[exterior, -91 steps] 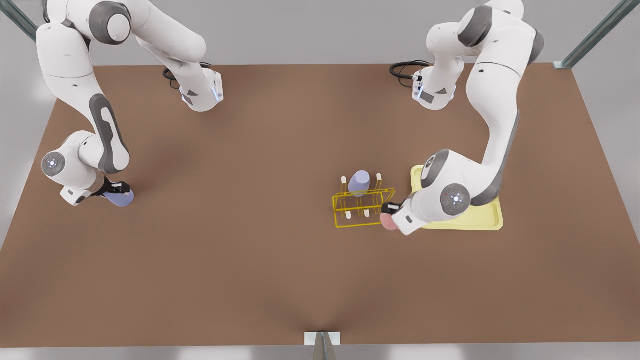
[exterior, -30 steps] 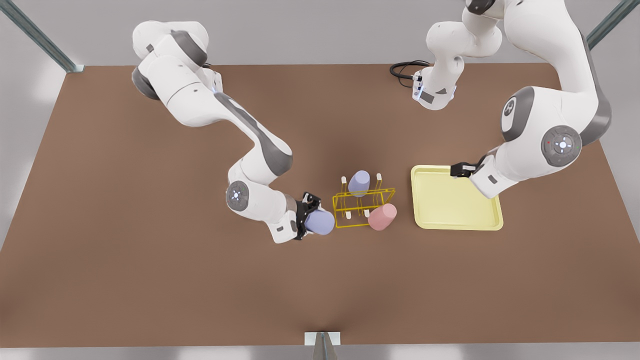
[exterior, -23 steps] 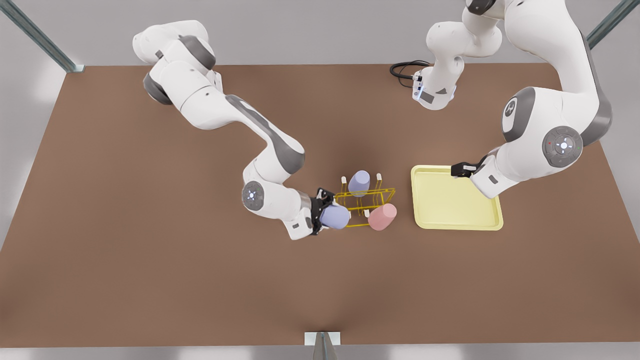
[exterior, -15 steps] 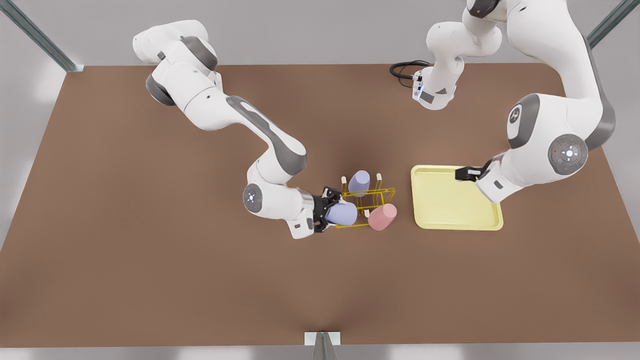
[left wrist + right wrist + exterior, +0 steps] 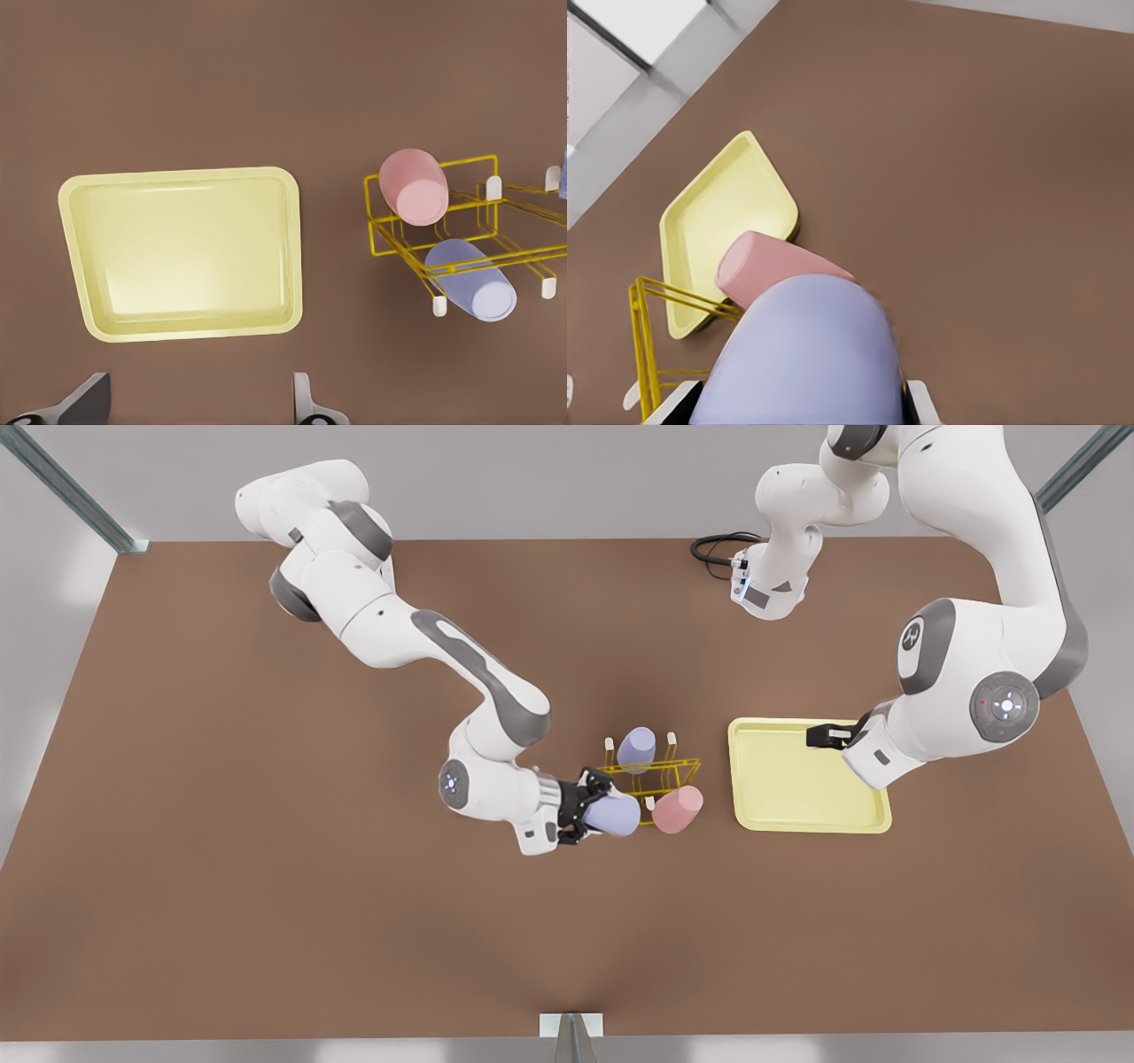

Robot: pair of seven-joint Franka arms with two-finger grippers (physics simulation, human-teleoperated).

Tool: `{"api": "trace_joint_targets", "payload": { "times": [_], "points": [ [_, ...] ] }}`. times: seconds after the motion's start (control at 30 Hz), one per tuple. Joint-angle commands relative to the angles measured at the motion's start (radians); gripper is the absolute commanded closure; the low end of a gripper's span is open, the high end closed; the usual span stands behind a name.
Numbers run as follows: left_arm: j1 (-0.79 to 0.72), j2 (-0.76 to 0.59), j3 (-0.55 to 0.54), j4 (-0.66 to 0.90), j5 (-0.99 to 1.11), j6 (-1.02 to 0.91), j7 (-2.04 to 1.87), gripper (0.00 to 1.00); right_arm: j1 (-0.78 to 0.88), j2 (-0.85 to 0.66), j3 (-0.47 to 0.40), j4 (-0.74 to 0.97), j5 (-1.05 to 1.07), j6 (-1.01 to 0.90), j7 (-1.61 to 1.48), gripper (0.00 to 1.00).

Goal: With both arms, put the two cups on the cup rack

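Brown worktop (image 5: 266, 868) under two white arms. Nearest, the right gripper (image 5: 592, 808), arm bent low, has its jaws closed on a lavender-blue cup (image 5: 613, 815) lying at the yellow cup rack (image 5: 660, 778). A pink cup (image 5: 678, 809) sits on the rack's near corner, another lavender cup (image 5: 636, 748) farther back. The left gripper (image 5: 819, 736) hangs over the pale-yellow tray (image 5: 797, 819), jaws apart, empty.

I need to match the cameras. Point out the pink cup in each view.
Front view: pink cup on the cup rack's corner nearest the tray.
Left wrist view: pink cup on the rack, beside the tray.
Right wrist view: pink cup just beyond the held lavender cup, in front of the tray.
Shared landmark: the tray.
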Motion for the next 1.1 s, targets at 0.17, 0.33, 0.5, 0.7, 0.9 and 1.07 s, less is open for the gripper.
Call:
{"api": "trace_joint_targets", "payload": {
  "times": [0.17, 0.33, 0.5, 0.7, 0.9, 1.07],
  "points": [
    [0.000, 0.002, 0.000, 0.000, 0.000, -0.001, 0.006, 0.00, 0.004, -0.001, 0.001, 0.000, 0.008, 0.019, 0.017, 0.16],
    [0.000, 0.002, 0.000, 0.000, 0.000, -0.001, 0.008, 0.00, 0.002, -0.002, 0.001, 0.000, 0.006, 0.019, 0.017, 0.16],
    [0.000, 0.004, -0.001, 0.000, 0.000, 0.001, 0.008, 0.00, -0.002, 0.001, 0.000, -0.002, 0.006, 0.019, 0.013, 0.16],
    [0.000, 0.007, -0.001, 0.000, 0.000, 0.001, 0.008, 0.00, -0.005, 0.004, -0.003, -0.005, 0.005, 0.019, 0.008, 0.16],
    [0.000, 0.007, 0.000, 0.004, 0.000, 0.001, 0.008, 0.00, -0.002, 0.013, -0.002, 0.000, 0.005, 0.022, 0.016, 0.00],
    [0.000, 0.007, 0.000, 0.004, 0.000, 0.002, 0.008, 0.00, 0.010, 0.028, 0.000, 0.023, 0.005, 0.042, 0.013, 0.00]
  ]
}}
